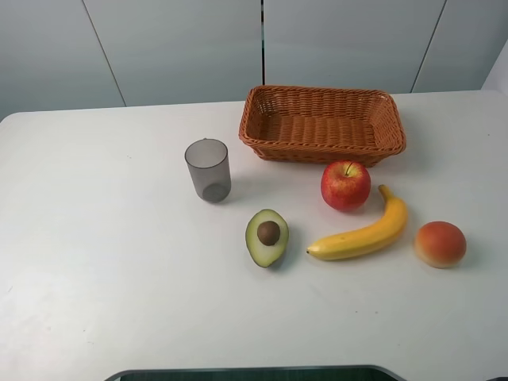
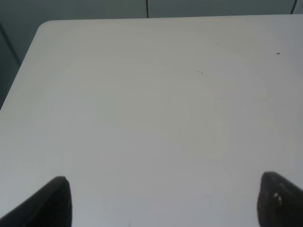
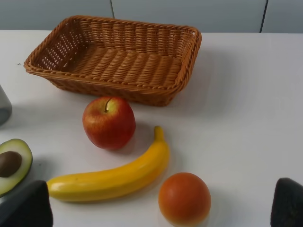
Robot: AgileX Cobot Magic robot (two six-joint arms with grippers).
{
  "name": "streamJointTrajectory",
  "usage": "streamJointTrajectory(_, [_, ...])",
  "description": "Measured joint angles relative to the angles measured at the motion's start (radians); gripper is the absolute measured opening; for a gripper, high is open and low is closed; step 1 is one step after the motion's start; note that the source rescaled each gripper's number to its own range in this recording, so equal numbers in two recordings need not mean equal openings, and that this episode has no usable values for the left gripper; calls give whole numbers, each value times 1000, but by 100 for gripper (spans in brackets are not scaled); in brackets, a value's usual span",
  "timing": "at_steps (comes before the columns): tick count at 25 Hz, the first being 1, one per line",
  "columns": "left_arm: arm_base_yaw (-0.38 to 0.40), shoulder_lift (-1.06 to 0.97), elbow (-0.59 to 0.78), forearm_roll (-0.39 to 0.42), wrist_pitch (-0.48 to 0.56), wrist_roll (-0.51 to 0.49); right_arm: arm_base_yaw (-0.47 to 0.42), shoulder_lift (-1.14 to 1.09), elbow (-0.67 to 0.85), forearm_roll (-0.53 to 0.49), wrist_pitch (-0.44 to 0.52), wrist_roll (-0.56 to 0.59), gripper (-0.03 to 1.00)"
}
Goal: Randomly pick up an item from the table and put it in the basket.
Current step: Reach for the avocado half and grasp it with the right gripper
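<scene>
The halved avocado (image 1: 267, 236) lies cut face up on the white tabletop (image 1: 119, 278), in front of the basket (image 1: 317, 151) and toward its left end. It stands apart from every other thing, which I judge leaves room for fingers to come down on either side of it. The basket is empty, with its open top facing up and its sides flaring outward, so it should take a drop from above. The left fingers (image 2: 52, 203) are spread wide over bare tabletop, well away from the basket, and hold nothing. The right fingers (image 3: 26, 208) are just as wide and empty, and they face the basket across the fruit. The red apple (image 1: 345, 185) sits just in front of the basket, with the banana (image 1: 361, 236) and an orange-red fruit (image 1: 440, 243) further out. The grey cup (image 1: 208, 170) stands upright off the basket's left front corner. The avocado has dark skin, smooth pale flesh and 1 round brown pit. The basket is ribbed orange-brown wicker and the cup is translucent (probably plastic). All 4 fruits look glossy and the tabletop is matte and flat.
</scene>
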Motion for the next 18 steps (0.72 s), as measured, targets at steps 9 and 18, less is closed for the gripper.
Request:
streamJointTrajectory(9, [0,0,0,0,0,0,0,0,0,0,0,0,100])
streamJointTrajectory(18, [0,0,0,0,0,0,0,0,0,0,0,0,100])
